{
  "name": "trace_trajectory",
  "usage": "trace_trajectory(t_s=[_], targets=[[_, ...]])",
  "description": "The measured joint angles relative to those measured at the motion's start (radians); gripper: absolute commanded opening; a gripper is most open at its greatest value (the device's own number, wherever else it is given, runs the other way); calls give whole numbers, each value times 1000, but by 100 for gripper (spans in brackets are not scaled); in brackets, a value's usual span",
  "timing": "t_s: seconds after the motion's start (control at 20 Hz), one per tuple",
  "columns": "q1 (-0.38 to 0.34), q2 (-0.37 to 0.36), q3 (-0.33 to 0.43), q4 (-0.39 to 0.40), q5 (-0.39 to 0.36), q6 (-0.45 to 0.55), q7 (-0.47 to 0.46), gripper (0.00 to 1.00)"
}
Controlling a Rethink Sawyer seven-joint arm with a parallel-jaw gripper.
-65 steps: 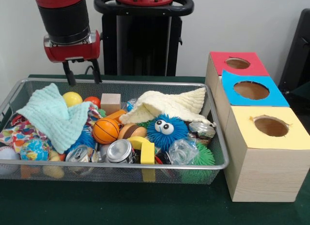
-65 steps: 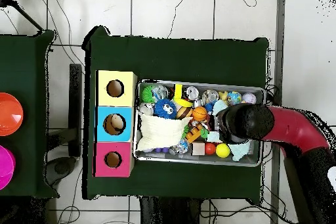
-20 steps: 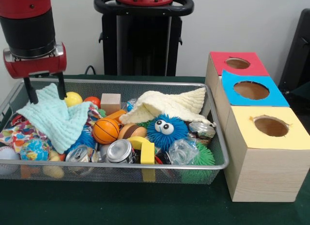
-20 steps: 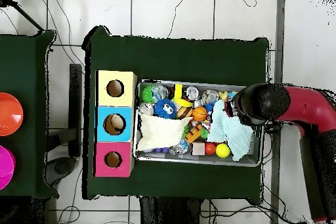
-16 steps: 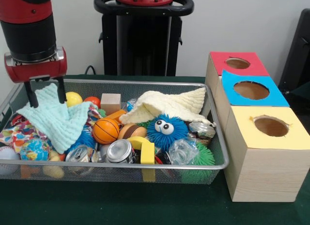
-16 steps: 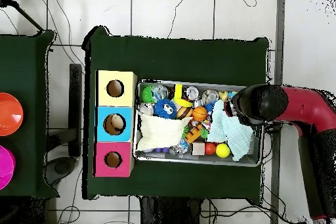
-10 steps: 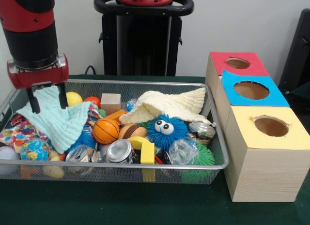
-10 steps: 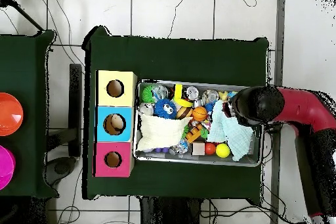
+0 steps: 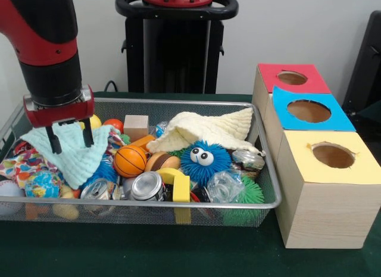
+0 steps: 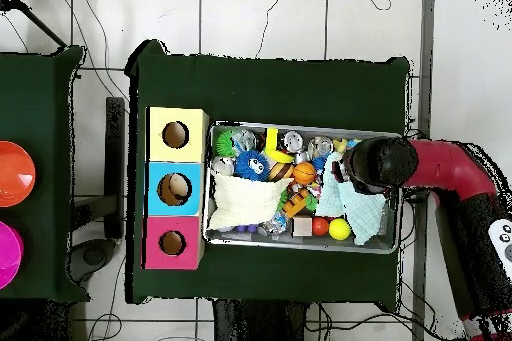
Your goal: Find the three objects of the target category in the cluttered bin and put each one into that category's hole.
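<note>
The wire mesh bin (image 9: 178,204) (image 10: 300,243) holds mixed toys and cans. A mint green waffle cloth (image 9: 74,155) (image 10: 365,212) lies at its left end in the front view. A cream waffle cloth (image 9: 208,128) (image 10: 243,202) lies at the right end, near the boxes. My gripper (image 9: 71,140) is open, its two fingers straddling the top of the mint cloth, tips down on it. The red-topped hole (image 9: 292,78) (image 10: 172,243) is on the farthest wooden box. The third cloth is hidden.
Blue-topped hole (image 9: 309,111) and yellow-topped hole (image 9: 333,155) sit on the nearer boxes. In the bin: a small basketball (image 9: 130,161), a blue spiky ball with eyes (image 9: 204,159), crushed cans (image 9: 146,186), a wooden cube (image 9: 136,125), a yellow ball (image 10: 340,228).
My gripper has come across to the bin's left end and dropped lower, from above the rim down onto the mint green cloth. The cloths and toys have not moved.
</note>
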Motion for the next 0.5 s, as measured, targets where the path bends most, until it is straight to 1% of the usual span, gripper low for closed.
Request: trace_trajectory(t_s=[0.5], targets=[[0, 20, 0, 0, -9, 0, 0, 100]])
